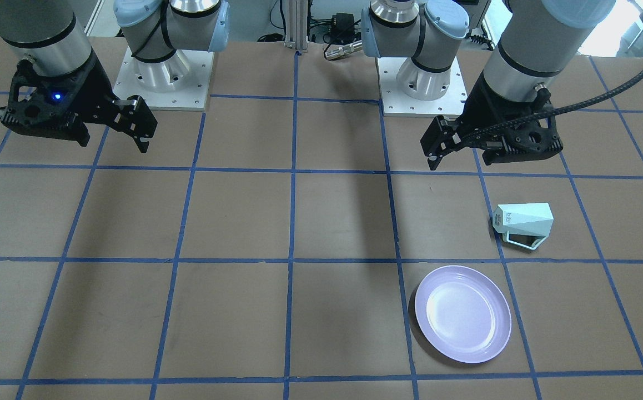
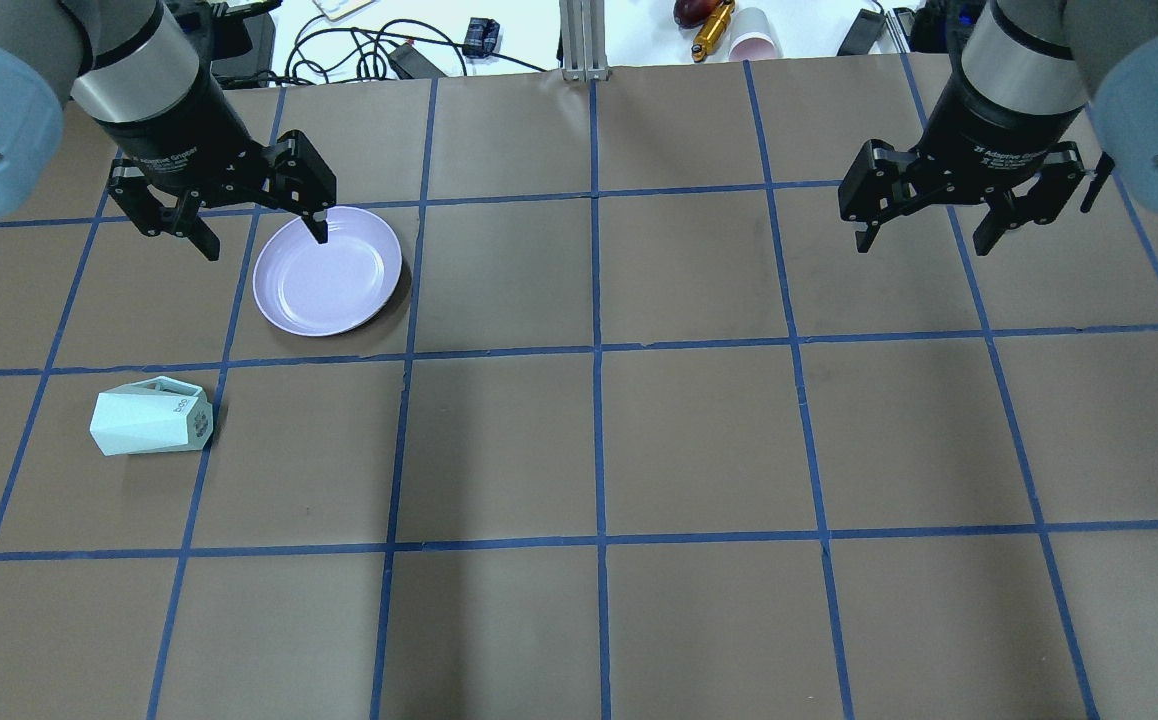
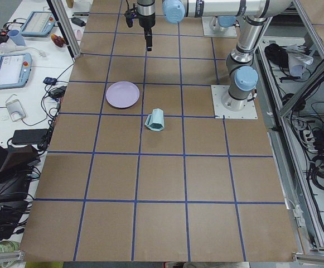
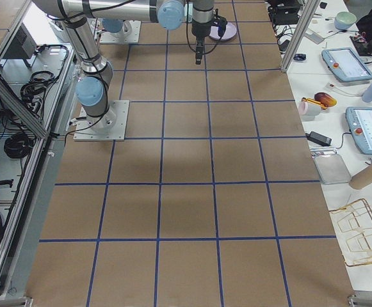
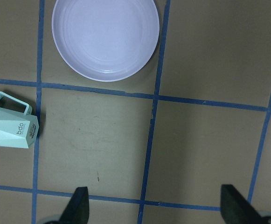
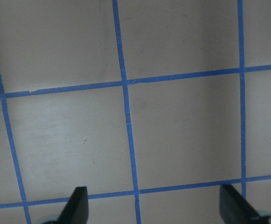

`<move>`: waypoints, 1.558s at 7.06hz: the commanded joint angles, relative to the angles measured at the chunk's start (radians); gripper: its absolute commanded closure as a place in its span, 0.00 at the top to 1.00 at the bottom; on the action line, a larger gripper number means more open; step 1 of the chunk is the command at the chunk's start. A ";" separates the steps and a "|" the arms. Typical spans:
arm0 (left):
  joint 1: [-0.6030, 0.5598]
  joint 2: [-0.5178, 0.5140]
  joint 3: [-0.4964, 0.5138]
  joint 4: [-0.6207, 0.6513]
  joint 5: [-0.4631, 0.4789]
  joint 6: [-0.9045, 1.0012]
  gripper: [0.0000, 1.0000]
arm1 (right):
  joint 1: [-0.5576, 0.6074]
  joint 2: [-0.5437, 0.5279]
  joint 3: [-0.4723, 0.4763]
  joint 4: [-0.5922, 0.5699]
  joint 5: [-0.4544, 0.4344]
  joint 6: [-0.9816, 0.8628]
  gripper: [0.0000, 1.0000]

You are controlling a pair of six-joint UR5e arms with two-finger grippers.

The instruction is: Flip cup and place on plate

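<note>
The mint-green faceted cup lies on its side on the brown table, lettered base toward the table's middle and handle toward the plate; it also shows in the front view and the left wrist view. The lavender plate lies empty a little beyond it, also in the front view and the left wrist view. My left gripper hangs open and empty high above the plate's near-right rim, apart from the cup. My right gripper hangs open and empty over the bare right half.
Blue tape lines divide the table into squares. The two arm bases stand at the robot's edge. Cables, a pink cup and other clutter lie beyond the far edge.
</note>
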 commanded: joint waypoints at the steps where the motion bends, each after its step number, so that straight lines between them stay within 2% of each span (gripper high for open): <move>1: 0.002 -0.005 0.001 0.011 0.004 0.001 1.00 | 0.000 0.000 0.000 0.000 0.000 0.000 1.00; 6: 0.178 -0.020 0.004 0.027 -0.014 0.040 1.00 | 0.000 0.000 0.000 0.000 0.000 0.000 1.00; 7: 0.227 -0.020 0.004 0.027 -0.023 0.130 1.00 | 0.000 0.000 0.000 0.000 0.000 0.000 1.00; 9: 0.357 -0.029 0.001 0.018 -0.146 0.256 1.00 | 0.000 0.000 0.000 0.000 0.000 0.000 1.00; 11: 0.486 -0.043 -0.012 0.010 -0.160 0.406 1.00 | 0.000 0.000 0.000 0.000 -0.002 0.000 1.00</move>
